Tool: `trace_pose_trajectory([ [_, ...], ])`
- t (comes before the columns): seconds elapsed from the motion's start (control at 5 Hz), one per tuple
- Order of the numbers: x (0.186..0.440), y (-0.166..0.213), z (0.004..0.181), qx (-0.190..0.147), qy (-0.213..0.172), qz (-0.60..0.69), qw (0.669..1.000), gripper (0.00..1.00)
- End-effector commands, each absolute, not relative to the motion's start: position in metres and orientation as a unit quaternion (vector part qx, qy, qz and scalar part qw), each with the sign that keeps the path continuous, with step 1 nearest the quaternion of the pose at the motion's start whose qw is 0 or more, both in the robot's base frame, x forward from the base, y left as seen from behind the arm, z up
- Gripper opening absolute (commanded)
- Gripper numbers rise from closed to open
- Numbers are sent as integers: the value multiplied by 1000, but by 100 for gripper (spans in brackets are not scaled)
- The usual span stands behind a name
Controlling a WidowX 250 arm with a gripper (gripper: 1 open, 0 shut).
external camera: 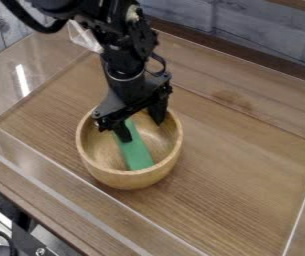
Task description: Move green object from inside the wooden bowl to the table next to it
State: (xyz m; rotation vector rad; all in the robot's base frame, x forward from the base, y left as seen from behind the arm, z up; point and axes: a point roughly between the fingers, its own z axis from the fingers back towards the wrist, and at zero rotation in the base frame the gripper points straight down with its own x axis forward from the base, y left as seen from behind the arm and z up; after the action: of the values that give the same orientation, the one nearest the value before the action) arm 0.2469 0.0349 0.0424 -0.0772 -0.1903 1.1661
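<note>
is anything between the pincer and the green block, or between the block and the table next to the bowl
Nothing blocks the open pincer from the green block, directly below it. The wooden bowl rim stands between the block and the table, so it must be lifted over.

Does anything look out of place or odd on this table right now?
Nothing looks spilled or damaged. The green object lies slanted inside the wooden bowl, leaning toward the far rim, with the open gripper poised over its upper end. The table shows nothing else askew.
</note>
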Motion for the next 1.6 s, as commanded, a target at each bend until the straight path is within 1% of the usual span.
trace_pose_trajectory([
  [0.0, 243, 30, 41, -21, -88, 549, 831, 100],
  [0.4, 241, 51, 16, 5, -80, 524, 848, 100],
  [0.8, 246, 56, 3, 26, -68, 507, 859, 100],
  [1.0, 245, 65, 11, 28, -64, 525, 848, 0],
  [1.2, 246, 71, 32, 20, -52, 542, 838, 0],
  [1.4, 249, 72, 49, 2, -38, 516, 856, 0],
])
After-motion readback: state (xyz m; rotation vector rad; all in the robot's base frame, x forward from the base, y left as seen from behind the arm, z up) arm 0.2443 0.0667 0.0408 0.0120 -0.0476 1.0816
